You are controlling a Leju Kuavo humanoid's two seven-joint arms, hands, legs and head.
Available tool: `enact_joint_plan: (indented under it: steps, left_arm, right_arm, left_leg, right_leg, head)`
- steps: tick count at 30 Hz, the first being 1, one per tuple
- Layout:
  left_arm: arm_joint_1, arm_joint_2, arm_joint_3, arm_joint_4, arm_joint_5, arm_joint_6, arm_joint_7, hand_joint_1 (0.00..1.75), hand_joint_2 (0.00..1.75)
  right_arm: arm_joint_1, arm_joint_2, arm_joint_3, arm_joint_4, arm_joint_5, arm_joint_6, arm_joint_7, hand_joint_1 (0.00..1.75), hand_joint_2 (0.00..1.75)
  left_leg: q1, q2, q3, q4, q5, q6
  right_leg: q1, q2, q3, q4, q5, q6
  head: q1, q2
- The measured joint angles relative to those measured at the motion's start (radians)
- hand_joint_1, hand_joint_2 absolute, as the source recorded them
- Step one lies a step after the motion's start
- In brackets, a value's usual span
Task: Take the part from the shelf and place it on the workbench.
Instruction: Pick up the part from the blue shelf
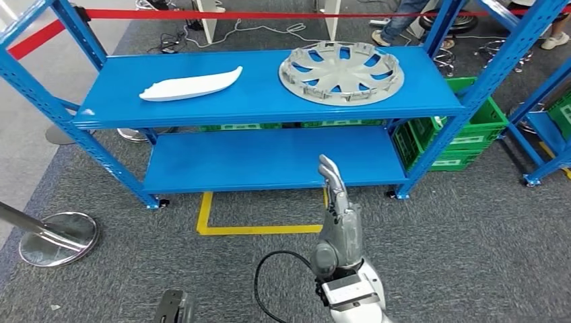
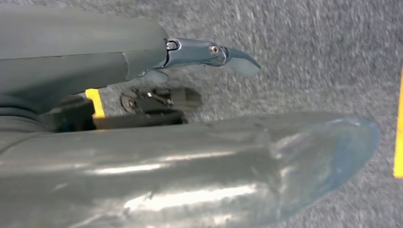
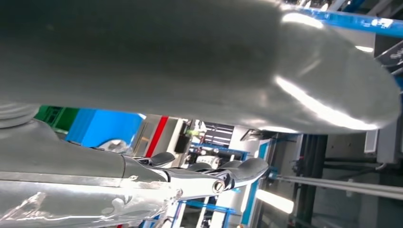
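A long white curved part (image 1: 190, 85) lies on the left of the blue shelf's top board (image 1: 256, 108). A silver wheel cover (image 1: 341, 72) lies to its right on the same board. My right hand (image 1: 337, 202) is raised in front of the lower board (image 1: 269, 165), below the wheel cover, fingers straight and holding nothing. In the right wrist view its thumb (image 3: 190, 61) and fingers (image 3: 223, 175) stand apart. My left hand (image 1: 174, 306) hangs low at the frame's bottom edge. In the left wrist view its thumb (image 2: 199, 166) and a finger (image 2: 214, 50) are spread over the grey carpet, empty.
Green crates (image 1: 471, 128) sit behind the shelf's right post. Another blue rack (image 1: 549, 124) stands at far right. A chrome stanchion base (image 1: 57, 239) is on the floor at left. Yellow tape (image 1: 256, 229) marks the carpet before the shelf. A red barrier belt (image 1: 269, 13) and people's feet (image 1: 397, 27) are behind.
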Motion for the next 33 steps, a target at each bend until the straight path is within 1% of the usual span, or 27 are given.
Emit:
enact_joint_plan:
  steps: [1,2,3,4,5,6,7,8,10,11,12,13,15,16,17,18,20,21,22,23,25,26,27,28,31,32,33]
  left_arm:
    - [0.000,0.000,0.000,0.000,0.000,0.001,-0.001,0.00,0.00]
    - [-0.001,0.000,0.000,0.000,-0.001,0.010,0.000,0.00,0.00]
    - [-0.002,0.000,0.000,0.000,-0.003,0.023,0.002,0.00,0.00]
    - [-0.002,0.001,0.001,0.000,-0.005,0.036,0.005,0.00,0.00]
    - [-0.001,0.001,0.001,0.000,-0.007,0.045,0.007,0.00,0.00]
    - [0.000,0.002,0.002,0.000,-0.008,0.049,0.007,0.00,0.00]
    - [0.001,0.002,0.002,0.000,-0.010,0.050,0.008,0.00,0.00]
    - [0.001,0.003,0.003,0.000,-0.010,0.051,0.008,0.00,0.00]
    - [0.001,0.004,0.004,0.000,-0.012,0.055,0.008,0.00,0.00]
    - [0.000,0.004,0.005,0.000,-0.013,0.058,0.008,0.00,0.00]
    - [-0.001,0.004,0.005,0.000,-0.015,0.060,0.009,0.00,0.00]
    - [-0.002,0.003,0.006,0.000,-0.017,0.063,0.010,0.00,0.00]
    - [-0.003,0.003,0.006,0.000,-0.020,0.070,0.015,0.00,0.00]
    - [-0.003,0.002,0.006,0.000,-0.021,0.072,0.018,0.00,0.00]
    - [-0.004,0.002,0.007,0.000,-0.023,0.073,0.020,0.00,0.00]
    - [-0.004,0.002,0.007,0.000,-0.025,0.072,0.020,0.00,0.00]
    - [-0.005,0.002,0.007,0.000,-0.029,0.064,0.016,0.00,0.00]
    - [-0.005,0.002,0.007,0.000,-0.031,0.061,0.013,0.00,0.00]
    - [-0.005,0.002,0.008,0.000,-0.032,0.059,0.012,0.00,0.00]
    - [-0.005,0.002,0.008,0.000,-0.033,0.058,0.011,0.00,0.00]
    - [-0.005,0.002,0.008,0.000,-0.033,0.058,0.010,0.00,0.00]
    - [-0.005,0.002,0.008,0.000,-0.033,0.056,0.009,0.00,0.00]
    - [-0.005,0.002,0.008,0.000,-0.033,0.051,0.007,0.00,0.00]
    - [-0.005,0.002,0.008,0.000,-0.033,0.042,0.004,0.00,0.00]
    - [-0.005,0.002,0.008,-0.001,-0.029,-0.006,-0.014,0.00,0.00]
    - [-0.005,0.002,0.008,-0.002,-0.028,-0.014,-0.019,0.00,0.00]
    - [-0.006,0.001,0.008,-0.002,-0.028,-0.015,-0.021,0.00,0.00]
  right_arm:
    - [0.000,0.000,0.000,-0.001,0.001,0.000,0.000,0.00,0.00]
    - [0.000,0.001,0.000,-0.001,0.002,0.000,-0.001,0.00,0.00]
    - [0.001,0.001,0.000,-0.002,0.003,0.000,-0.001,0.00,0.00]
    - [0.001,0.001,0.000,-0.002,0.003,0.000,-0.001,0.00,0.00]
    - [0.001,0.001,0.000,-0.002,0.004,0.000,-0.001,0.00,0.00]
    - [0.001,0.001,0.000,-0.002,0.004,0.000,-0.001,0.00,0.00]
    - [0.001,0.001,0.000,-0.002,0.004,0.000,-0.001,0.00,0.00]
    - [0.001,0.001,0.000,-0.002,0.004,0.000,0.000,0.00,0.00]
    - [0.000,0.001,0.000,-0.002,0.005,0.000,0.000,0.00,0.00]
    - [0.001,0.001,0.000,-0.002,0.005,0.000,0.000,0.00,0.00]
    - [0.001,0.001,0.000,-0.002,0.005,0.000,0.000,0.00,0.00]
    - [0.001,0.001,0.000,-0.002,0.005,0.000,0.000,0.00,0.00]
    - [0.001,0.001,0.000,-0.002,0.005,0.000,0.000,0.00,0.00]
    - [0.001,0.001,0.000,-0.003,0.006,0.000,-0.001,0.00,0.00]
    - [0.001,0.000,0.000,-0.004,0.007,-0.001,-0.001,0.00,0.00]
    - [0.001,0.000,0.000,-0.004,0.008,-0.001,-0.001,0.00,0.00]
    - [0.001,-0.001,0.000,-0.004,0.008,-0.001,-0.001,0.00,0.00]
    - [0.001,-0.001,0.000,-0.004,0.008,-0.001,-0.001,0.00,0.00]
    - [0.001,-0.001,0.000,-0.004,0.008,-0.001,-0.001,0.00,0.00]
    - [0.001,-0.001,0.000,-0.004,0.008,0.000,-0.001,0.00,0.00]
    - [0.001,-0.001,0.000,-0.004,0.008,0.000,-0.001,0.00,0.00]
    - [0.001,-0.002,0.000,-0.004,0.008,0.000,-0.001,0.00,0.00]
    - [0.001,-0.002,0.000,-0.004,0.008,0.000,-0.001,0.00,0.00]
    - [0.001,-0.002,0.000,-0.004,0.008,0.000,-0.001,0.00,0.00]
    - [0.001,0.000,0.000,-0.005,0.009,0.000,-0.001,0.00,0.00]
    - [0.001,0.000,0.000,-0.005,0.010,0.000,-0.001,0.00,0.00]
    - [0.001,0.001,0.000,-0.005,0.010,0.001,-0.001,0.00,0.00]
  left_leg:
    - [0.001,0.001,-0.001,0.012,-0.008,-0.005]
    - [0.001,0.001,-0.014,0.046,-0.025,-0.010]
    - [0.001,0.002,-0.043,0.100,-0.050,-0.013]
    - [0.001,0.002,-0.084,0.169,-0.079,-0.016]
    - [0.001,0.002,-0.129,0.236,-0.099,-0.018]
    - [0.001,0.002,-0.164,0.279,-0.100,-0.019]
    - [0.001,0.002,-0.182,0.285,-0.079,-0.019]
    - [0.001,0.002,-0.179,0.253,-0.039,-0.018]
    - [0.001,0.003,-0.131,0.123,0.055,-0.015]
    - [0.001,0.004,-0.107,0.067,0.081,-0.011]
    - [0.000,0.004,-0.092,0.032,0.091,-0.006]
    - [-0.001,0.004,-0.086,0.018,0.089,0.000]
    - [0.000,0.003,-0.083,0.014,0.083,0.012]
    - [0.001,0.004,-0.081,0.012,0.082,0.019]
    - [0.003,0.004,-0.079,0.011,0.080,0.024]
    - [0.003,0.005,-0.077,0.010,0.078,0.029]
    - [0.002,0.006,-0.075,0.010,0.074,0.035]
    - [0.002,0.006,-0.074,0.010,0.072,0.036]
    - [0.002,0.006,-0.071,0.010,0.069,0.036]
    - [0.003,0.005,-0.068,0.010,0.067,0.035]
    - [0.003,0.004,-0.058,0.010,0.061,0.029]
    - [0.001,0.002,-0.055,0.012,0.058,0.024]
    - [-0.001,0.002,-0.054,0.012,0.054,0.018]
    - [-0.002,0.001,-0.054,0.011,0.050,0.012]
    - [0.000,0.002,-0.048,0.009,0.033,-0.008]
    - [0.001,0.002,-0.052,0.029,0.021,-0.013]
    - [0.001,0.003,-0.071,0.071,0.001,-0.016]
  right_leg:
    - [-0.001,0.000,0.009,-0.003,0.001,-0.006]
    - [-0.004,-0.001,0.019,-0.006,0.001,-0.011]
    - [-0.005,-0.003,0.026,-0.007,-0.001,-0.014]
    - [-0.005,-0.003,0.031,-0.007,-0.004,-0.017]
    - [-0.005,-0.002,0.034,-0.007,-0.009,-0.019]
    - [-0.005,0.000,0.037,-0.007,-0.014,-0.020]
    - [-0.005,0.002,0.043,-0.007,-0.020,-0.019]
    - [-0.005,0.004,0.052,-0.007,-0.026,-0.018]
    - [-0.004,0.006,0.068,-0.006,-0.042,-0.011]
    - [-0.002,0.008,0.072,-0.005,-0.051,-0.006]
    - [0.001,0.009,0.074,-0.005,-0.058,-0.001]
    - [0.003,0.009,0.075,-0.007,-0.063,0.004]
    - [0.001,0.009,0.080,-0.012,-0.069,0.013]
    - [0.001,0.007,0.079,-0.003,-0.078,0.019]
    - [0.000,0.004,0.067,0.026,-0.097,0.023]
    - [0.000,0.001,0.042,0.078,-0.124,0.028]
    - [-0.001,-0.004,-0.038,0.219,-0.183,0.033]
    - [-0.001,-0.005,-0.071,0.269,-0.194,0.034]
    - [-0.001,-0.005,-0.088,0.284,-0.184,0.035]
    - [-0.002,-0.005,-0.085,0.259,-0.155,0.034]
    - [-0.005,-0.006,-0.037,0.128,-0.071,0.034]
    - [-0.006,-0.005,-0.012,0.068,-0.039,0.033]
    - [-0.007,-0.004,0.004,0.027,-0.022,0.029]
    - [-0.006,-0.002,0.010,0.010,-0.019,0.023]
    - [-0.004,0.004,0.019,0.005,-0.029,-0.001]
    - [-0.005,0.004,0.029,0.003,-0.031,-0.008]
    - [-0.006,0.003,0.041,0.001,-0.033,-0.014]
  head:
    - [-0.002,0.000]
    - [-0.004,0.000]
    - [-0.007,0.000]
    - [-0.009,0.000]
    - [-0.009,0.000]
    - [-0.010,0.000]
    - [-0.010,0.000]
    - [-0.010,0.000]
    - [-0.010,0.000]
    - [-0.010,0.000]
    - [-0.009,0.000]
    - [-0.009,0.000]
    - [-0.007,0.000]
    - [-0.006,0.000]
    - [-0.004,0.000]
    - [-0.002,0.000]
    - [0.001,0.000]
    - [0.001,0.000]
    - [0.001,0.000]
    - [0.001,0.000]
    - [0.002,0.000]
    - [0.002,0.000]
    - [0.001,0.000]
    - [0.000,0.000]
    - [-0.004,0.000]
    - [-0.006,0.000]
    - [-0.009,0.000]
